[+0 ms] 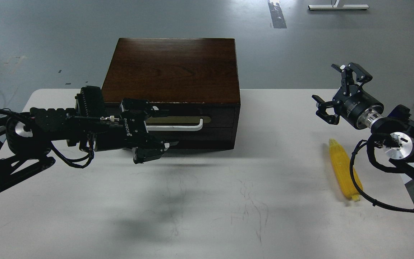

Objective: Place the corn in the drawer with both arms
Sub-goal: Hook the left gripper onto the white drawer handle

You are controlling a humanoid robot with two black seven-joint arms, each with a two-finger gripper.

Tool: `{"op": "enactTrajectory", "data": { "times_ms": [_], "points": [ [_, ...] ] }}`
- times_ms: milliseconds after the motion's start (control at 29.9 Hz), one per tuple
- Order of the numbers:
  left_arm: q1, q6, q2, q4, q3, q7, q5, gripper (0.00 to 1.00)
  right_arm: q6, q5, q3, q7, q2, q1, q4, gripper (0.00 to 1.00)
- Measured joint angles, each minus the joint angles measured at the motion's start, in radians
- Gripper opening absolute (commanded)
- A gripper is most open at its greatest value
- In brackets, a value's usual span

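Corn [344, 172] lies near-far on table [207, 201], just near my open, empty right tool [336, 91]; left tool [156, 129] at drawer [192, 124] handle, grip can't tell.

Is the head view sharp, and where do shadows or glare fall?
Head view: sharp overall, with no motion blur. Soft shadows lie on the white table below the left gripper and in front of the cabinet; mild sheen on the cabinet top; the corn is evenly lit, its kernels slightly soft.
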Motion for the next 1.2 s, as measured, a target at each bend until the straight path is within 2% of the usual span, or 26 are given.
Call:
{"op": "enactTrajectory", "data": {
  "times_ms": [702, 1203],
  "points": [
    [-0.001, 0.000, -0.087, 0.113, 0.037, 0.000, 0.000, 0.78, 0.000, 0.000, 0.000, 0.000, -0.001, -0.002, -0.003, 1.00],
    [-0.007, 0.001, -0.086, 0.124, 0.079, 0.000, 0.000, 0.78, 0.000, 0.000, 0.001, -0.001, 0.014, -0.006, -0.026, 1.00]
  ]
}}
